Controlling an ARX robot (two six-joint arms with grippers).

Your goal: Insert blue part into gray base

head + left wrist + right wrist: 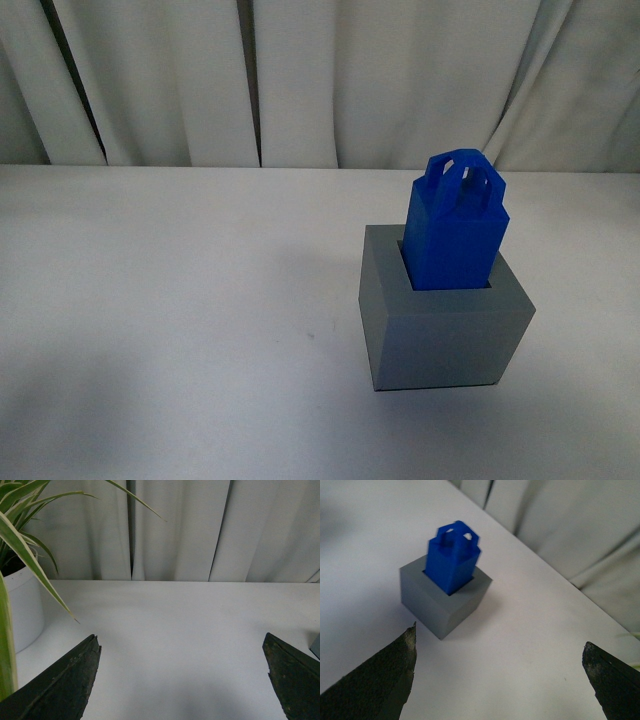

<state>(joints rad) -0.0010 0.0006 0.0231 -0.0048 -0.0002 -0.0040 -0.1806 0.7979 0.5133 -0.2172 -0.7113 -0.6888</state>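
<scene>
White tabletop [180, 300] filling lower two-thirds of front view, backed along upper edge by pale pleated curtains [330, 80] hanging in soft folds. Faint gray shadow across lower left of that surface. Right of centre, in lower half of frame: gray base [440, 340], matte and cube-like, resting flat on tabletop with front and left faces showing. Seated in its square top recess: blue part [455, 240], bright plastic, close to upright, lower end sunk below rim, tapered top and openwork loop handle standing clear above. Thin dark gap between blue wall and recess edge on left side; how deep the lower end reaches, hidden by base walls. Seen from right wrist camera: blue part again lodged in gray base, slightly blurred, well apart from right claw [500, 635], opened wide with only bare tabletop between its dark tips. Curtains beyond far table edge in that view too. Seen from left wrist camera: left claw [180, 637] likewise opened wide, gripping nothing, above bare tabletop and facing curtains. Near one tip, a potted plant: white pot [20, 610] standing on tabletop, long green leaves [25, 545] with pale stripes arching out over it.
</scene>
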